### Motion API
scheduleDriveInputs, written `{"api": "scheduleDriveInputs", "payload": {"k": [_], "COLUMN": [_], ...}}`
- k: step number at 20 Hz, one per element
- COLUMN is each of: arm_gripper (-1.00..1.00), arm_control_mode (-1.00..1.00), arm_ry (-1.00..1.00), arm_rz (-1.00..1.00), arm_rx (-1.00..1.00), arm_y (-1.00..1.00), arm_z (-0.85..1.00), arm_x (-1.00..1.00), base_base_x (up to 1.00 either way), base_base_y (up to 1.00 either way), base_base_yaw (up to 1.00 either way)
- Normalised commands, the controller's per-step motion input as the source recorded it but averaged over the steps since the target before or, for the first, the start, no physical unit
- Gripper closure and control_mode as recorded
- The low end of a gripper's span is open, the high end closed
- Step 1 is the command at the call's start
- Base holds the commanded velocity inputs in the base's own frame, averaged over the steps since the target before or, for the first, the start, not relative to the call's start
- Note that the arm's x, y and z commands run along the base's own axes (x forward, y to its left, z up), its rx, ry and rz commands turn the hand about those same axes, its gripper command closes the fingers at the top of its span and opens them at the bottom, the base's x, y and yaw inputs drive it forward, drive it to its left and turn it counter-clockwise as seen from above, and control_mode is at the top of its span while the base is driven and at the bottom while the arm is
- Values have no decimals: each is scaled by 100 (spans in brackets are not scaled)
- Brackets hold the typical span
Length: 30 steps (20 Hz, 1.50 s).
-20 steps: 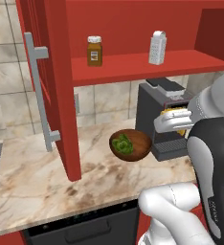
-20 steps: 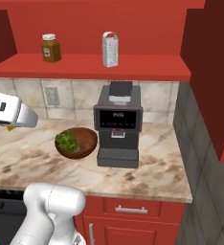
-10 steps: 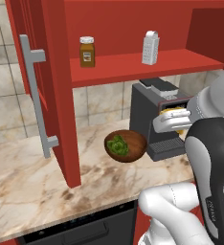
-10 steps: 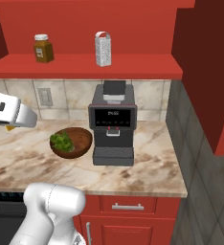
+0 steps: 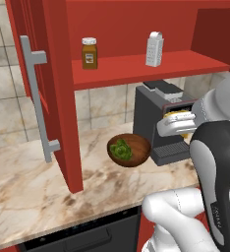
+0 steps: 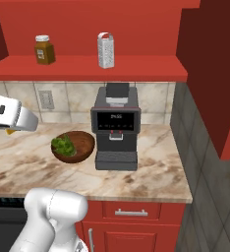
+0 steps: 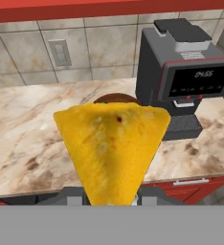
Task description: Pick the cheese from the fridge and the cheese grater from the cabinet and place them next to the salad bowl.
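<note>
The cheese [image 7: 111,153], a yellow-orange wedge, fills the middle of the hand view, and my gripper [image 7: 111,194] is shut on its narrow end. From the left base view the gripper [image 5: 173,123] hangs in front of the coffee machine, above the counter and right of the salad bowl [image 5: 129,149]. A sliver of cheese [image 6: 10,131] shows under the hand. The brown bowl of greens [image 6: 73,146] sits on the counter; its rim [image 7: 115,98] peeks over the cheese. The cheese grater [image 5: 154,49] [image 6: 105,50] stands upright on the red cabinet shelf [image 5: 136,66]. The fridge is out of view.
A dark coffee machine [image 5: 154,118] [image 6: 116,125] [image 7: 181,72] stands right of the bowl. A brown jar [image 5: 89,53] [image 6: 44,49] shares the shelf. The open cabinet door with its grey bar handle [image 5: 38,98] juts out at the left. Marble counter [image 6: 151,172] lies around the bowl.
The whole scene has slid slightly to the left in both base views, so the camera moved. The cheese stays in the gripper.
</note>
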Motion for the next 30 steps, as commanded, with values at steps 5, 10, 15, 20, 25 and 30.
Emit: {"api": "scheduleDriveInputs", "payload": {"k": [5, 10, 15, 20, 25, 30], "arm_gripper": [100, 100, 100, 100, 100, 100], "arm_control_mode": [-100, -100, -100, -100, -100, -100], "arm_ry": [0, 34, 28, -8, -2, -5], "arm_rz": [0, 0, 0, 0, 5, 9], "arm_rx": [0, -4, -3, 0, 0, 3], "arm_y": [0, 8, 0, 0, 0, -1], "arm_z": [0, 2, 0, -52, -93, -99], "arm_x": [0, 63, 60, -1, -1, -4], "base_base_x": [0, 0, 0, 0, 0, 0], "base_base_y": [0, 0, 0, 0, 0, 0], "base_base_yaw": [0, 0, 0, 0, 0, 0]}}
